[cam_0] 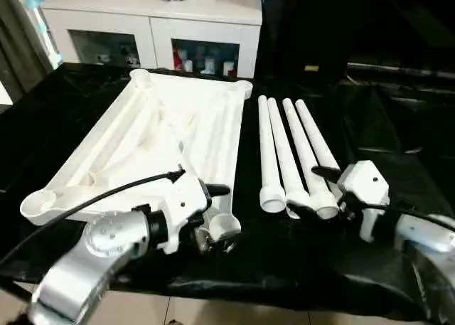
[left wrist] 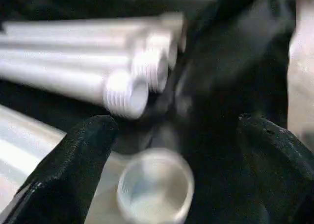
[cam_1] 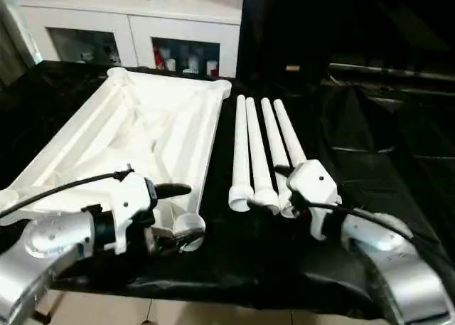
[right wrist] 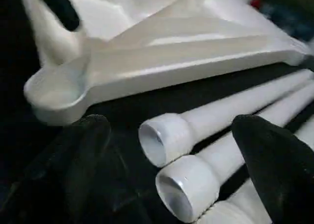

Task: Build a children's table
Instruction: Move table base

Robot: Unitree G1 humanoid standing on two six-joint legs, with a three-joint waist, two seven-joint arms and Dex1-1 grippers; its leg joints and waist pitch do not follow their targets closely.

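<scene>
The tabletop (cam_0: 163,136) lies ribbed side up on the black-covered table (cam_0: 398,133), its corner sockets empty. Four legs (cam_0: 288,154) lie beside it. The left pincer (left wrist: 167,136) and the right pincer (right wrist: 167,136) are both spread, holding nothing. The cabinet (cam_0: 153,26) contents are unclear.

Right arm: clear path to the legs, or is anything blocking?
Probably yes. The right gripper is open, right at the flared ends of the four legs, which lie side by side on the black cloth beside the tabletop. Nothing sits between fingers and legs.

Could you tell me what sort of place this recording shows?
Probably a domestic room used as a test space: a white glass-door cabinet stands behind a worktable draped in black cloth, with the tabletop and legs laid out.
</scene>
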